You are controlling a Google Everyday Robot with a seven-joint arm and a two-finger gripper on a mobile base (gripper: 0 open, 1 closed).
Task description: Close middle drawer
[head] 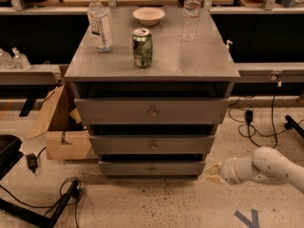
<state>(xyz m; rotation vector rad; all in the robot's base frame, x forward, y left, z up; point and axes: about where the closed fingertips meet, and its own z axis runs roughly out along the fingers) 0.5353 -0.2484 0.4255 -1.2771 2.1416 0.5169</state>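
The grey cabinet (152,63) has three drawer fronts stacked one above another. The middle drawer (153,145) has a small round knob at its centre and sits between the wider top drawer (152,111) and the narrowest bottom drawer (152,167). My gripper (212,172) is low at the right, just off the bottom drawer's right end and apart from the cabinet. Its pale fingertips point left toward the cabinet. The white arm (266,167) runs off to the right edge.
On the cabinet top stand a green can (142,47), two water bottles (100,22) (191,6) and a small bowl (148,15). A cardboard box (61,127) sits left of the cabinet. Cables (57,201) lie on the floor at lower left and at right.
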